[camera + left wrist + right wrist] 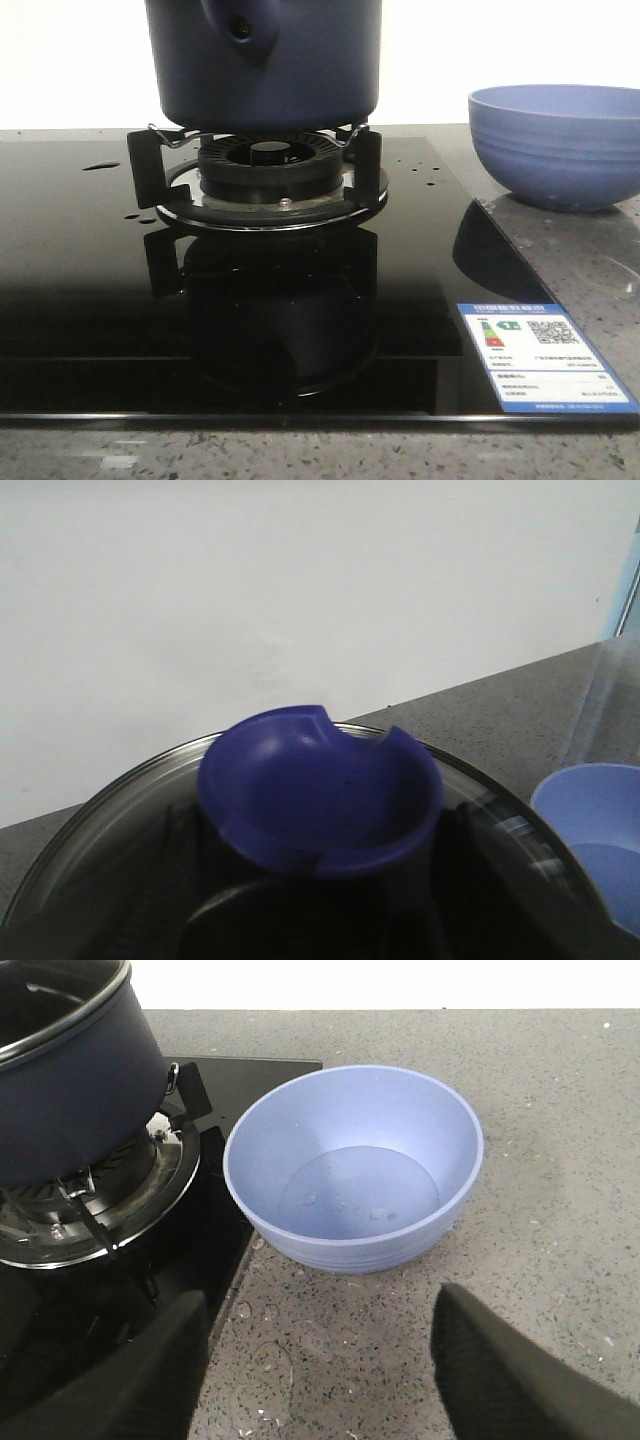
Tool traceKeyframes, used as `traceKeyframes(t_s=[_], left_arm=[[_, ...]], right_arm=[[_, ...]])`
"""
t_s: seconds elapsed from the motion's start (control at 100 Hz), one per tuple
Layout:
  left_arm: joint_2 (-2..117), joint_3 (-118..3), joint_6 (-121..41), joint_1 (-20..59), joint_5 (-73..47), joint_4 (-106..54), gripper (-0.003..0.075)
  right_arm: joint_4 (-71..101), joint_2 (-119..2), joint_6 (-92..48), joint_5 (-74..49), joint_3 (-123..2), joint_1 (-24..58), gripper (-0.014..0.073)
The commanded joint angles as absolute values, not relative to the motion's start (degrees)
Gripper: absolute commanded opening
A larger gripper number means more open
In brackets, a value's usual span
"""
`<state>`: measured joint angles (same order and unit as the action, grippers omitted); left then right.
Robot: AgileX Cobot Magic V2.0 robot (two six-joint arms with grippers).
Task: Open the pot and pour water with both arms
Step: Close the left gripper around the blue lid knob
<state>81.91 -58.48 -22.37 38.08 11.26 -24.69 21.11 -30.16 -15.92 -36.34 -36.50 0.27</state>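
The right pincer (pixel 320 1360) hangs wide apart over the speckled bench (pixel 560 1160), gripping nothing. Just beyond it stands the light-blue bowl (pixel 355 1165), a shallow pool of water (pixel 358 1195) in its bottom. Beside the bowl, the navy pot (pixel 265 60) sits on the burner stand (pixel 262 170) of the black glass hob (pixel 90 290). The left pincer (pixel 320 910) sits around the blue knob (pixel 320 790) of the glass lid (pixel 110 810) — whether it is clamped, I cannot tell.

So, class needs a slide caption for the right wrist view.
Open right gripper hovers over the countertop before a light-blue bowl, the pot on the burner beside it.
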Motion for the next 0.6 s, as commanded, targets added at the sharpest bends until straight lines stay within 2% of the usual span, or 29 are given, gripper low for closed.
traceKeyframes(t_s=[0.0, 0.59], left_arm=[[80.9, -61.9, -22.1, 37.9, 14.9, -24.5, 0.0445], [82.7, -64.9, -22.1, 37.9, 13.4, -24.2, 0.0442]], right_arm=[[22.1, -30.9, -16.6, -32.2, -38.7, 0.3, 0.0435], [22.1, -30.9, -16.6, -32.6, -38.7, 0.3, 0.0435]])
